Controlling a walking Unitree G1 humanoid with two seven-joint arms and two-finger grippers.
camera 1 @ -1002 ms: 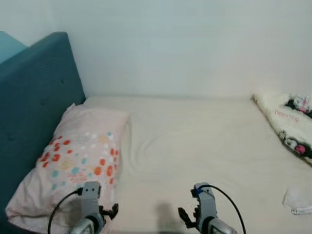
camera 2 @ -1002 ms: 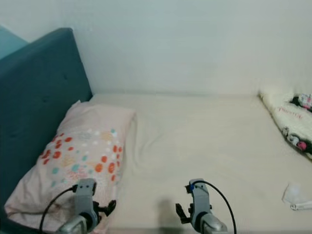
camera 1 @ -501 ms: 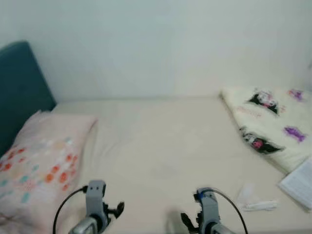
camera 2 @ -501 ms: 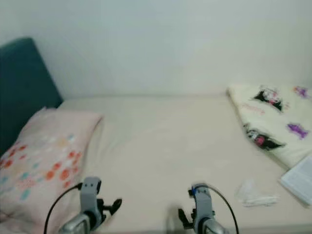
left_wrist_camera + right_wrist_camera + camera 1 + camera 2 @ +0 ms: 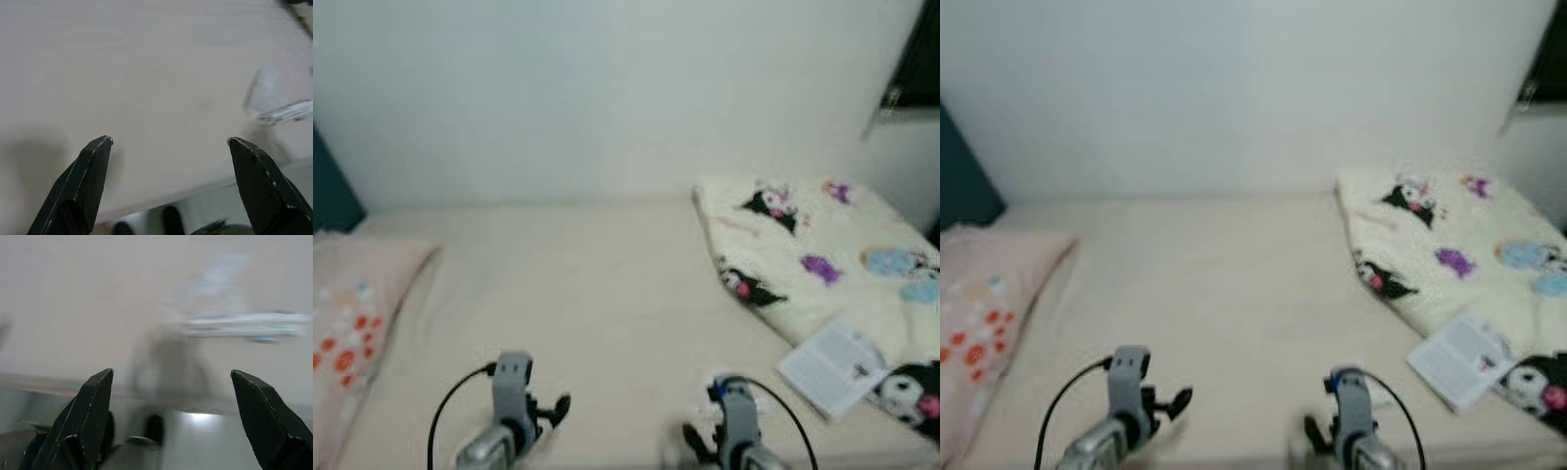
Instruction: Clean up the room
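Left wrist view is showing the left gripper point(image 5: 168, 142) gaping wide and empty over the cream bedsheet point(image 5: 587, 294), right gripper point(image 5: 171, 377) likewise, with the crumpled clear plastic wrapper point(image 5: 279, 100) lying near the bed's front edge, probably light, flimsy, best pinched at its thicker edge.

On the cream bed point(image 5: 587, 294) before me, a cartoon-print blanket point(image 5: 822, 264) lies crumpled at my right, an open booklet point(image 5: 830, 367) on its near edge, a clear plastic wrapper point(image 5: 279, 100) just beside.
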